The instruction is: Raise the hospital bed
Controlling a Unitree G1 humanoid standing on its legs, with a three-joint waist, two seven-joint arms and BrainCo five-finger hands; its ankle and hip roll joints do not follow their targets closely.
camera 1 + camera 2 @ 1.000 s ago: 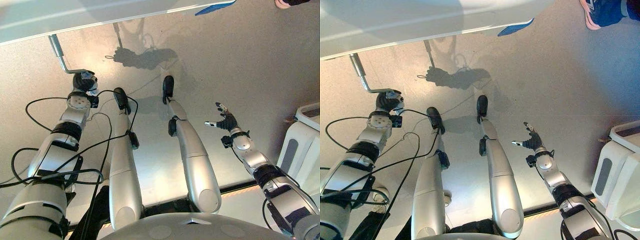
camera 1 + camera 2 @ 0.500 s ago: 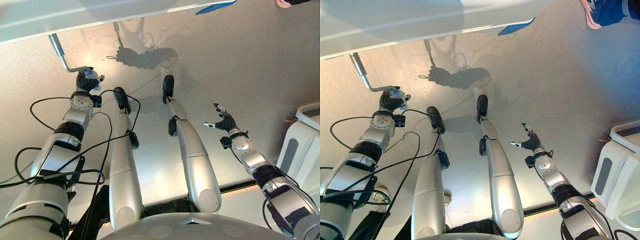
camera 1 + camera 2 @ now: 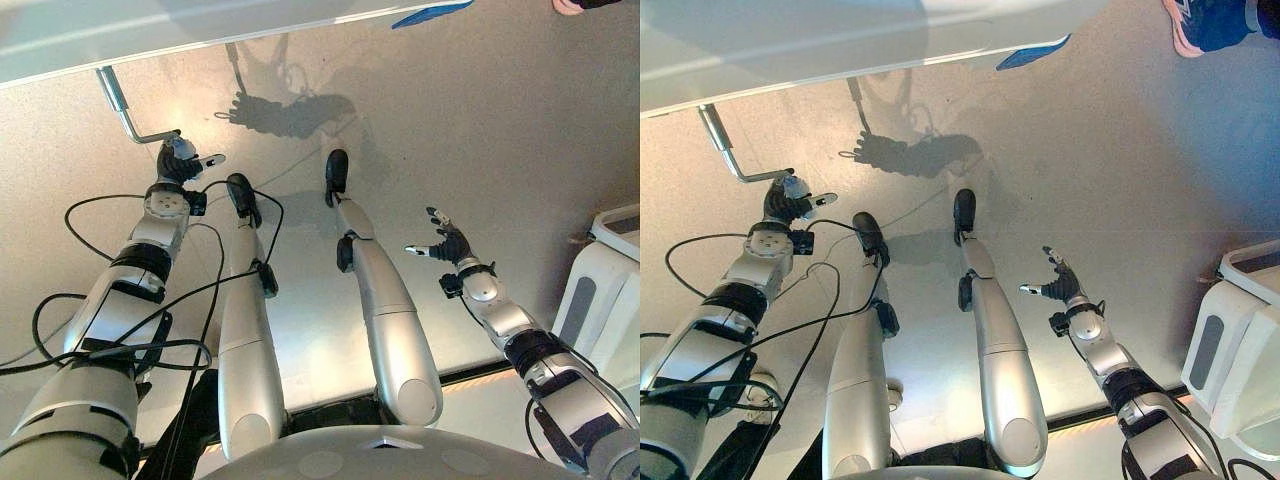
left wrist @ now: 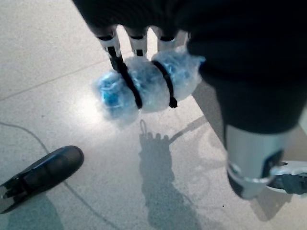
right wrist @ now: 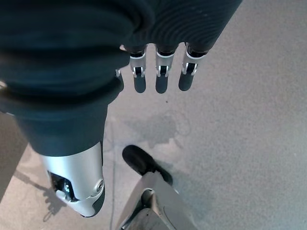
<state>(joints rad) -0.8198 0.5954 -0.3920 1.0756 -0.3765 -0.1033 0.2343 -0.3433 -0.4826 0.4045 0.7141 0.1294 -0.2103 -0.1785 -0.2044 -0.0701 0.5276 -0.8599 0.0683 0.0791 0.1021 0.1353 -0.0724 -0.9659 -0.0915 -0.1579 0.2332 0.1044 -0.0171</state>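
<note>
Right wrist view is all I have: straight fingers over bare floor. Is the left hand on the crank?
Observer: Yes. The left hand is open at the crank's blue-wrapped grip.
Operator: Where does the crank run from there?
Observer: Its bent metal rod goes up and away from the hand to under the edge of the bed.
Operator: Is my right hand near any of that?
Observer: No. The right hand hangs open over the floor, well off to the robot's right of the crank.
Operator: Anyone around?
Observer: A person's shoe shows on the floor far ahead to the right.
</note>
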